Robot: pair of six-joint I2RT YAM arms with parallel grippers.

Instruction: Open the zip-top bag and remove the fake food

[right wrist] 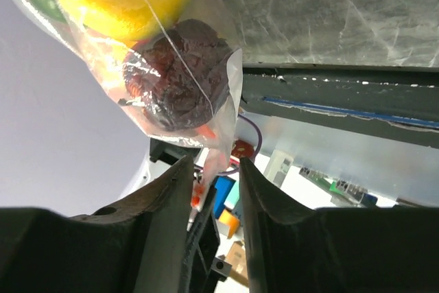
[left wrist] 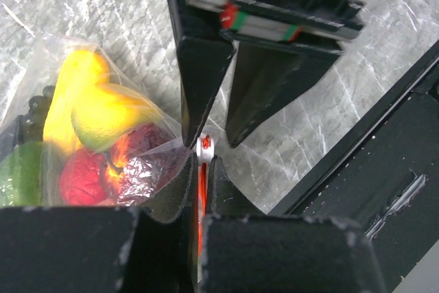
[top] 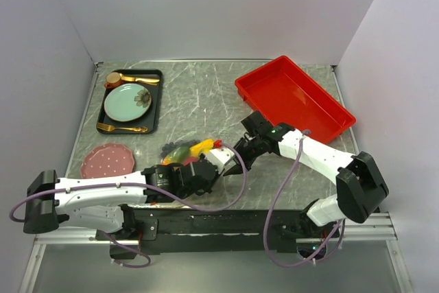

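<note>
Left arm (top: 96,189), right arm (top: 321,157): white shells, black joints; purple cables (top: 277,197); black wedge pincer fingers (right wrist: 161,204).

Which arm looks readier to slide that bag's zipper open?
Right. The right gripper stands open around the white slider, while the left gripper is shut on the zip-top bag's strip, anchoring it.

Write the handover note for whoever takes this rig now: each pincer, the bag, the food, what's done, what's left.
Left pincer: shut on the zip strip of the zip-top bag, right beside the white slider.
Right pincer: open, fingers straddling the bag's edge at the slider, not pinching.
Fake food: every piece in view is inside the bag, beside the left pincer.
Done: strip gripped, right pincer lined up.
Left: pull the slider, open the bag, take the food out.
</note>
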